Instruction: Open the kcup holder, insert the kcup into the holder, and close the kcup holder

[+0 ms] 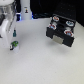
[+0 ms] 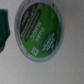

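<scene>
Green-topped, the small white cup-shaped pod (image 2: pixel 40 28) stood on the white worktop (image 1: pixel 40 60) directly beneath the tool (image 1: pixel 12 39), whose finger state I could not tell.

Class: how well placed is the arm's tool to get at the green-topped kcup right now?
Probably yes. In the exterior view the tool hangs just above the kcup, and nothing lies between them. The wrist view shows the green lid unobstructed.

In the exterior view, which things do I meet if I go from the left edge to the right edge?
The gripper at the exterior view's left → the kcup with its green top on the table → the white bottle-like post at the back → the black kcup holder with red-and-white pods on top.
</scene>
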